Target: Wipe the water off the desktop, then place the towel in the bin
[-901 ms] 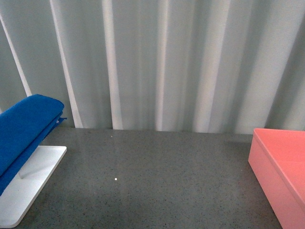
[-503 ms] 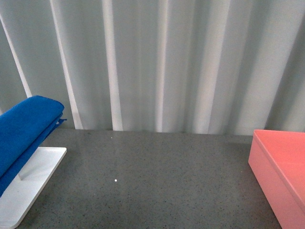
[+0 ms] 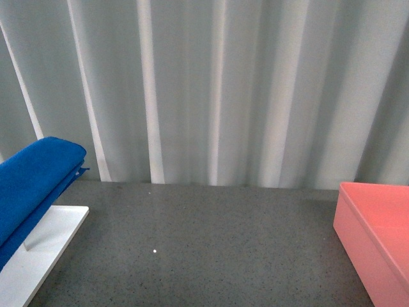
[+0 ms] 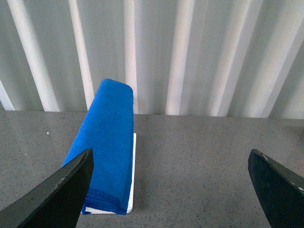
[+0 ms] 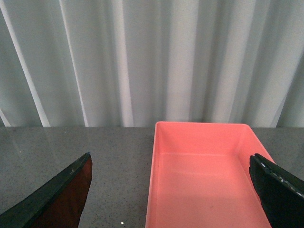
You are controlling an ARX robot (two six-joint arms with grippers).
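Note:
The blue towel [image 3: 30, 182] hangs folded over a rack at the far left of the dark grey desktop [image 3: 204, 243]. It also shows in the left wrist view [image 4: 105, 147]. My left gripper [image 4: 173, 190] is open and empty, above the desktop just right of the towel. The pink bin [image 3: 377, 236] stands at the right edge, empty. In the right wrist view the bin [image 5: 204, 175] lies under my right gripper [image 5: 173, 190], which is open and empty. No water shows plainly on the desktop. Neither arm shows in the front view.
The rack's white flat base [image 3: 38, 252] lies under the towel; it also shows in the left wrist view [image 4: 133, 180]. A pale pleated curtain [image 3: 217, 89] closes off the back of the desktop. A small bright speck [image 3: 154, 251] sits on the desktop.
The front view has tilted slightly, so the towel, rack, bin and desktop edge sit a little lower in the picture. Nothing on the desktop has moved.

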